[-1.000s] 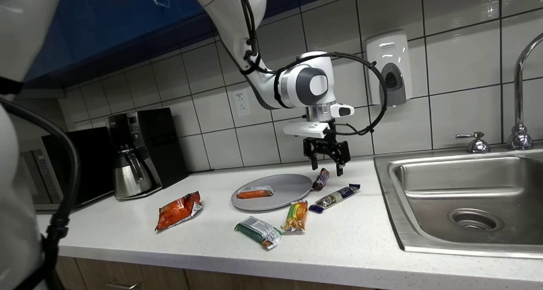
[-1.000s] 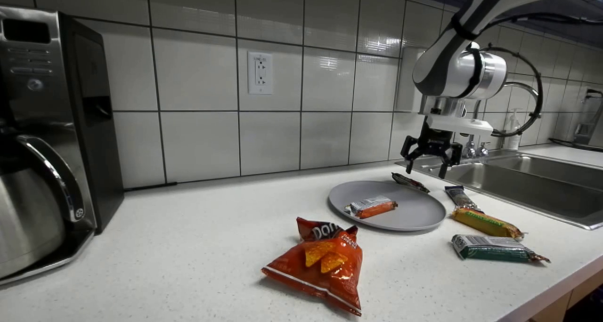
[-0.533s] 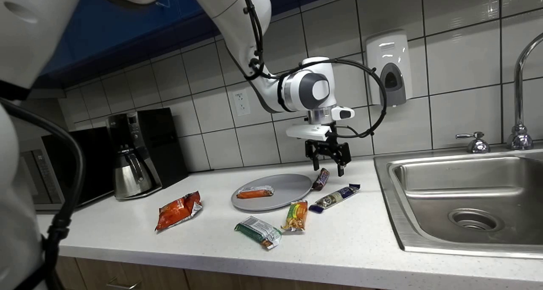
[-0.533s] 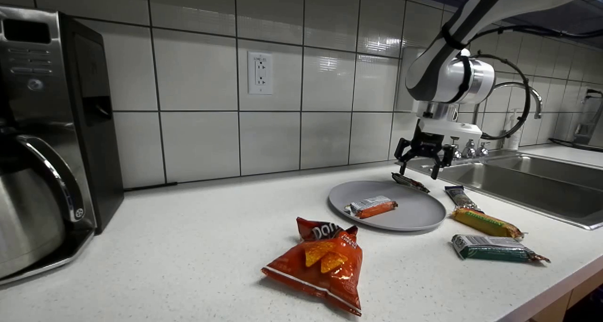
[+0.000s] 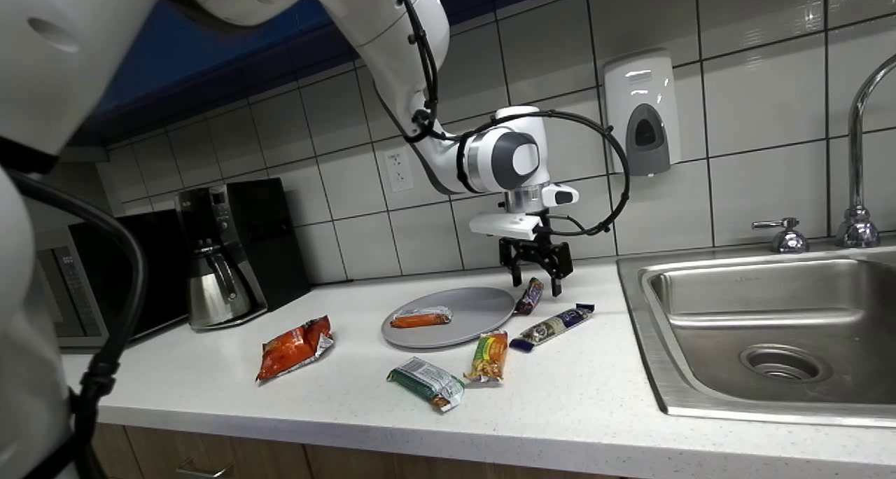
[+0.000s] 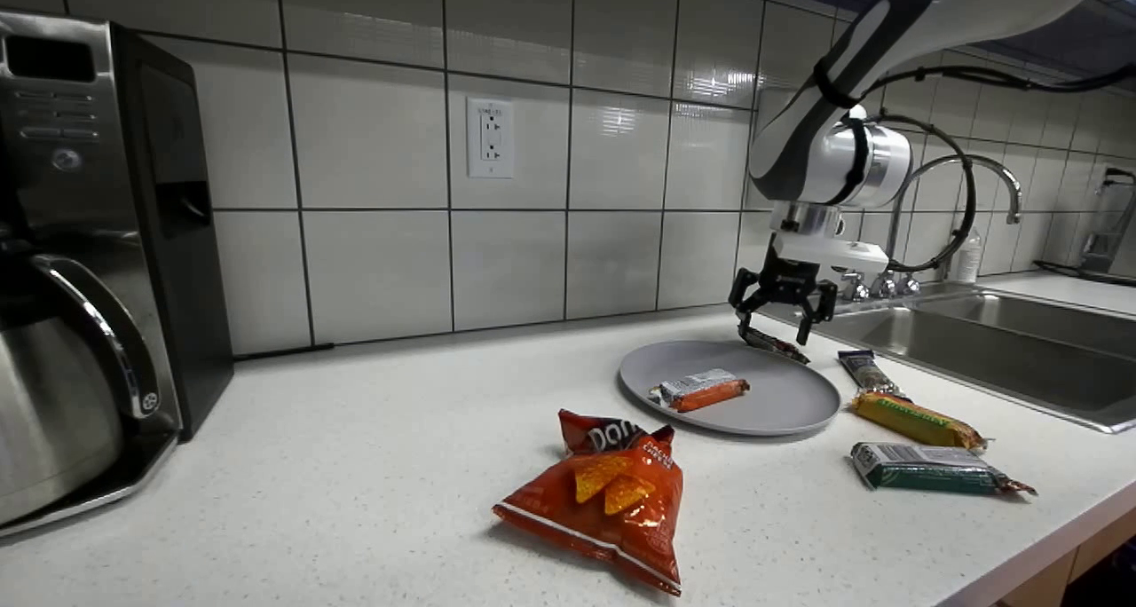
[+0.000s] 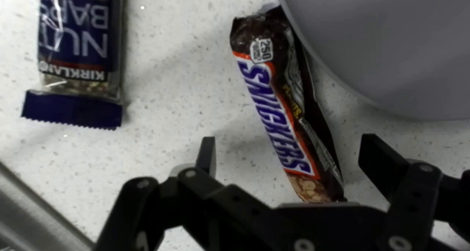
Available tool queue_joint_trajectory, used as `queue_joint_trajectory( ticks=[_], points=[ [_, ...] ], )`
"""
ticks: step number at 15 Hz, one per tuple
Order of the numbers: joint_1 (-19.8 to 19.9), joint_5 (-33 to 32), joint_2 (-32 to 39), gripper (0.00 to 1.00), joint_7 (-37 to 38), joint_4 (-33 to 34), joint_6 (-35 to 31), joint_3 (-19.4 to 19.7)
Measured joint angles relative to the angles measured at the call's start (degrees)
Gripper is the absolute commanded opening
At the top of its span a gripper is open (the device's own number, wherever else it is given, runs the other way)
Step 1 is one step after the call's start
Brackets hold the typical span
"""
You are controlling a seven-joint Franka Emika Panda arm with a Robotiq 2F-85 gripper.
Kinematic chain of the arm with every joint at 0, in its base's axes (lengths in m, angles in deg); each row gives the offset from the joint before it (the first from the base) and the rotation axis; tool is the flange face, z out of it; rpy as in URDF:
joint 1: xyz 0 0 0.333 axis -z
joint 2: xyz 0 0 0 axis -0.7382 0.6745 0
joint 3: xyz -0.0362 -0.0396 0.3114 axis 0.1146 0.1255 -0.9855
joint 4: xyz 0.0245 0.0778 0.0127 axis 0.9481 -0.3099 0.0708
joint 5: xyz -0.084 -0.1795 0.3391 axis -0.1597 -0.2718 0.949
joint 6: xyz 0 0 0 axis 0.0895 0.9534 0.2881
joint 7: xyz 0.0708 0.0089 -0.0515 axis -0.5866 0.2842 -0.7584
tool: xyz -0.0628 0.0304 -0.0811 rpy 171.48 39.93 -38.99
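Above the counter [image 5: 588,395], the claw [image 5: 536,286] hovers with its jaws spread wide and empty over the Snickers [image 7: 274,113], which lies against the far right edge of the plate [image 5: 483,307], the nut bar [image 5: 553,327] nearer and further right.

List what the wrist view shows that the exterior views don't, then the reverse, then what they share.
Only the wrist view: readable lettering on the candy bar ("SNICKERS") and, upside down, on the nut bar ("NUT BARS").

Only the exterior views: the chip bag, coffee maker, wall outlet, faucet, yellow snack, green snack, and the orange snack lying on the plate.

Shared: the open gripper, the candy bar beside the plate, the nut bar, the counter, and what looks like the sink's edge.
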Motion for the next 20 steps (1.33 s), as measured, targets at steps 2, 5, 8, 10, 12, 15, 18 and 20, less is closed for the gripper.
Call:
queue_joint_trajectory(
  ticks=[2, 5, 8, 10, 12, 15, 18, 20],
  points=[
    [-0.2, 0.0, 0.3, 1.0, 0.0, 0.1, 0.1, 0.0],
    [-0.3, 0.0, 0.5, 0.74, 0.0, 0.1, 0.1, 0.0],
    [-0.3, 0.0, 0.6, 0.49, 0.2, 0.1, 0.1, 0.0],
    [-0.3, 0.0, 0.6, 0.33, 0.4, 0.1, 0.1, 0.0],
    [-0.3, 0.0, 0.6, 0.18, 0.6, 0.1, 0.1, 0.0],
    [-0.3, 0.0, 0.6, 0.02, 0.7, 0.2, 0.1, 0.1],
    [-0.3, 0.0, 0.2, 0.05, 1.5, 0.3, 0.1, 0.1],
    [-0.3, 0.0, -0.8, 0.05, 1.6, 0.3, 0.1, 0.1]
  ],
)
